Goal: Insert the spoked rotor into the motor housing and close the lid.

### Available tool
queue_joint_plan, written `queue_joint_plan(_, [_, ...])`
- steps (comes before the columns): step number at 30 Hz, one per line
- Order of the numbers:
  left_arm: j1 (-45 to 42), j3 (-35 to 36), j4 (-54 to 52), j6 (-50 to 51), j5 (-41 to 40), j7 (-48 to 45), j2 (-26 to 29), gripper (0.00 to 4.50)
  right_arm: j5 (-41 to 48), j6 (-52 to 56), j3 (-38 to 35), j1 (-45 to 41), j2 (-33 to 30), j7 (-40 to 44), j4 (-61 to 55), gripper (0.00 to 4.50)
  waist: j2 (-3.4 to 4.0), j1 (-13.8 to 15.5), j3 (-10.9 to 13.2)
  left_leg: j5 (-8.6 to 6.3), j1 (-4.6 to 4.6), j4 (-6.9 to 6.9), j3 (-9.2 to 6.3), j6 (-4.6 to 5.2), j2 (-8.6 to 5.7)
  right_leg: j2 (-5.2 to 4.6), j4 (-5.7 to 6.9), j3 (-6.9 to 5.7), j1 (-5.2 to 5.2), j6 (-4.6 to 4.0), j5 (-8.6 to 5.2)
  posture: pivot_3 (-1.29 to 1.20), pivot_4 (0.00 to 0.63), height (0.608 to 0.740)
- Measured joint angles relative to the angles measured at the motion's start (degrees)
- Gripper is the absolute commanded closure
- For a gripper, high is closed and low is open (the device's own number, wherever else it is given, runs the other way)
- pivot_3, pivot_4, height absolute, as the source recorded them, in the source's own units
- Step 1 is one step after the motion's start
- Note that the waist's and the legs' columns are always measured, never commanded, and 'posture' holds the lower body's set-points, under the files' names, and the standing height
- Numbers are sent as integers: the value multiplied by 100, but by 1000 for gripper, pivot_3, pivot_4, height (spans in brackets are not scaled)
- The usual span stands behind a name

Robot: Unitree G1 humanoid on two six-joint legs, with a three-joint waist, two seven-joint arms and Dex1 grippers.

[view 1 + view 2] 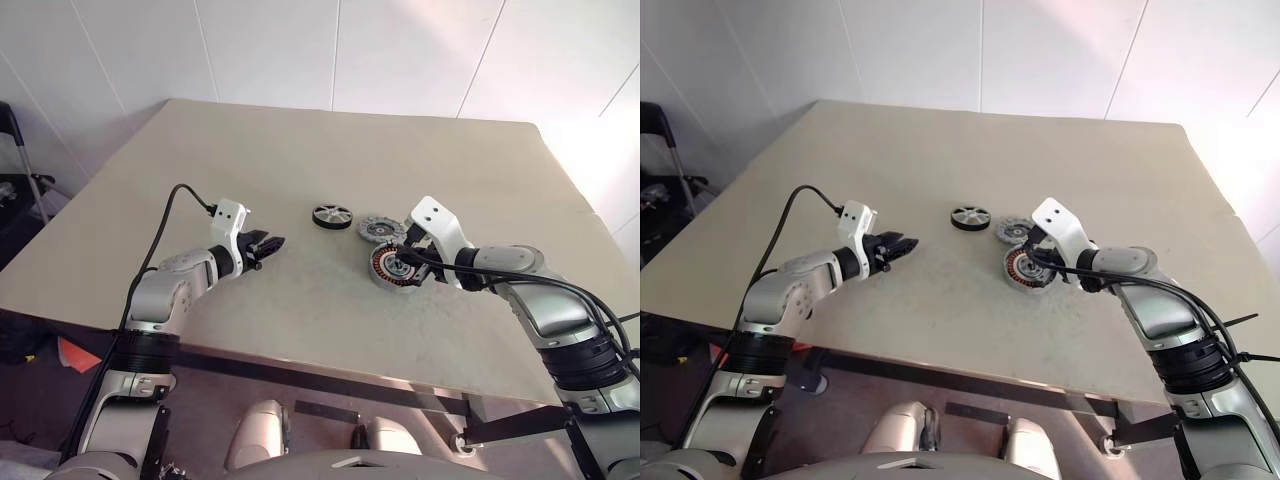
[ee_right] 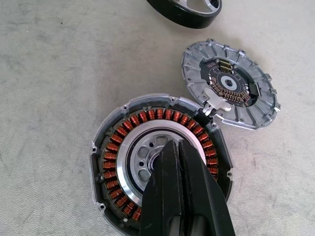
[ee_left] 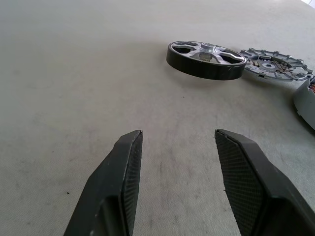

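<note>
The spoked rotor (image 1: 332,216), a black wheel with silver spokes, lies flat on the table beyond my left gripper (image 1: 268,245). That gripper hovers low over the tabletop, open and with nothing between its fingers (image 3: 125,167). Just right of the rotor (image 3: 206,59) lies the grey ribbed lid (image 1: 381,230), its inner face up. The motor housing (image 2: 118,147), with its ring of copper coils, sits in front of the lid (image 2: 229,86). My right gripper (image 2: 172,147) is shut, its tips over the housing's centre hub; whether they touch it I cannot tell.
The beige table (image 1: 300,320) spreads wide around the parts, with open surface to the left and behind. Its front edge runs close below both arms. White walls stand behind, and a dark frame (image 1: 15,150) is off the far left.
</note>
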Motion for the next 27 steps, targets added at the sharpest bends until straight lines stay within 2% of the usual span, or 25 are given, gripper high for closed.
queue_joint_plan(7, [8,1,1,-5,7,2,2,2034,-30,-191,104,53,273,-82,351,4478,-1,-1,-1,0,7,1,0,0,0,0,1,0,6,0,0,0,0,740])
queue_joint_plan(21, [7,5,2,2,13,18,-16,2034,-1,-86,21,-144,195,-108,351,4478,0,-3,0,0,17,0,0,-1,0,0,0,0,16,0,0,0,0,740])
queue_joint_plan(27, [-128,-1,245,15,14,91,-262,2034,19,-10,-143,-430,194,-134,231,4478,0,6,0,0,16,1,0,0,0,0,-1,0,17,0,0,0,0,740])
